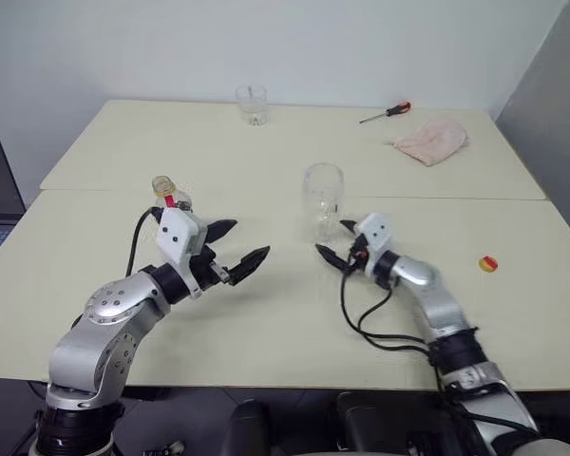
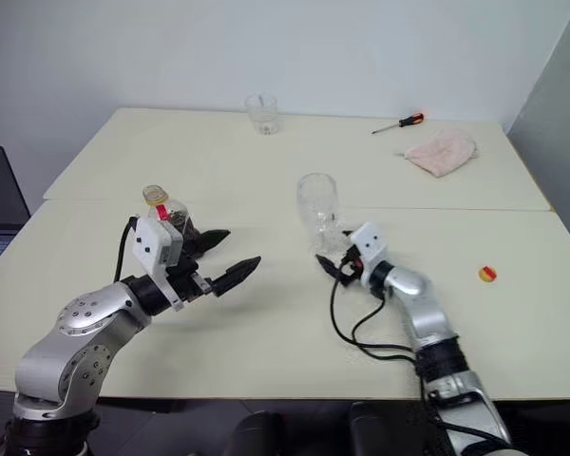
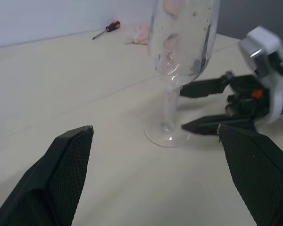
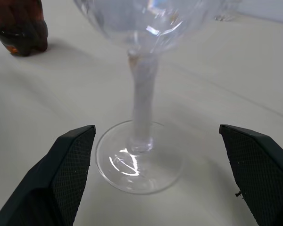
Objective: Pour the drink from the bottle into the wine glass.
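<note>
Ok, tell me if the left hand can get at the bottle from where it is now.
Probably yes. The bottle stands upright on the table right behind the left hand, whose fingers are open and empty. Nothing sits between them, though the hand points away toward the wine glass and would need to turn back.

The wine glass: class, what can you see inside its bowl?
The wine glass stands upright on the table, its clear bowl showing no dark liquid. Its very bottom, seen through curved glass, cannot be judged for drops.
</note>
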You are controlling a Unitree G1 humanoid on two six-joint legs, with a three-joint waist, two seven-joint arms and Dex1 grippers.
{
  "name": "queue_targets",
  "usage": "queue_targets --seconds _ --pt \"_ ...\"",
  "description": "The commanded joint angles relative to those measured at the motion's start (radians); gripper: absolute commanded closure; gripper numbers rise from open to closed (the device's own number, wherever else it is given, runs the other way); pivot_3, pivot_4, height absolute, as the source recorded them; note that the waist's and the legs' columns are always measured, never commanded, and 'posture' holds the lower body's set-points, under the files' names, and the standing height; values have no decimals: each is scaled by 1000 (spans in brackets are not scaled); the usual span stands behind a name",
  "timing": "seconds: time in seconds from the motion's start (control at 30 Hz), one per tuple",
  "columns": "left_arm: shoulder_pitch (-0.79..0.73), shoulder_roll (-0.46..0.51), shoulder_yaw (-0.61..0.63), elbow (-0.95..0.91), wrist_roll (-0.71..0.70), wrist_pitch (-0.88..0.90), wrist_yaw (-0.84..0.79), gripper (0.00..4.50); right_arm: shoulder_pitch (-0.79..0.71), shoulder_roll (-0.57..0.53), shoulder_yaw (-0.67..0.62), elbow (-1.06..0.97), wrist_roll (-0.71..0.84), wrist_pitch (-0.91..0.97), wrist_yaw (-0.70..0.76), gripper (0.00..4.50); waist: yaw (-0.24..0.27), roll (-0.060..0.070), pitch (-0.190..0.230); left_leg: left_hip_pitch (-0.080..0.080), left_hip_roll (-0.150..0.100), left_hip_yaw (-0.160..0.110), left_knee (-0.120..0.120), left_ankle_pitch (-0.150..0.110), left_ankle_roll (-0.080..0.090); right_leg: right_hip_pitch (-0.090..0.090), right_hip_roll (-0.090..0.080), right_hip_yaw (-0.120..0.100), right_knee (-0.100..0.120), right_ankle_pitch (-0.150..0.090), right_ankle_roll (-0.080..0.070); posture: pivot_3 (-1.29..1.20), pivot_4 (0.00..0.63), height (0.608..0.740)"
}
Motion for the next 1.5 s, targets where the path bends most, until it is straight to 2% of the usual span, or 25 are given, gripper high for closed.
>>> queue_targets --seconds 0.03,0.17,0.3,0.43,0.57,0.7,1.07,1.37,1.5 --pt "38 -23 51 -13 33 -64 45 0 42 -83 -34 -226 82 177 58 17 0 0 0 0 0 0 0 0 0 0 0 0 0 0 0 0 150 740" --pt "164 -95 72 -40 117 -186 116 0 78 -262 -172 -437 252 454 110 17 0 0 1 0 1 0 -1 0 0 0 -2 1 0 -1 -1 0 150 740" --pt "281 -171 67 -45 207 -280 197 0 21 -456 -341 -543 430 646 175 17 2 -1 2 0 0 0 -1 0 0 0 -6 0 0 -1 -1 0 150 740" --pt "311 -221 55 -41 256 -297 257 0 -98 -572 -356 -585 528 740 218 17 1 -4 3 1 -1 0 -1 0 0 0 -5 0 -1 -1 -1 0 150 740" --pt "269 -242 85 12 282 -305 309 0 -264 -567 -296 -601 623 811 227 17 -1 -5 4 0 -1 0 -1 0 0 -1 -4 -1 -1 -2 -3 0 150 740" --pt "228 -246 91 58 304 -314 343 0 -309 -560 -256 -605 647 829 219 17 3 -8 5 -2 0 0 -1 0 0 -1 -2 -3 -1 -2 -3 0 150 740" --pt "157 -301 98 128 377 -384 452 0 -340 -558 -191 -600 643 800 255 17 14 -9 6 -2 0 1 -1 0 0 -1 -6 -1 -2 -3 0 0 150 740" --pt "-39 -293 66 353 384 -448 424 0 -343 -554 -168 -594 624 774 266 17 19 -9 6 -2 -1 2 -1 0 0 -1 -4 -4 -1 -3 0 0 150 740" --pt "-76 -291 70 399 391 -464 425 0 -338 -566 -174 -602 623 780 259 17 17 -9 6 -2 -1 2 -1 0 0 -1 -4 -3 -1 -3 0 0 150 740"
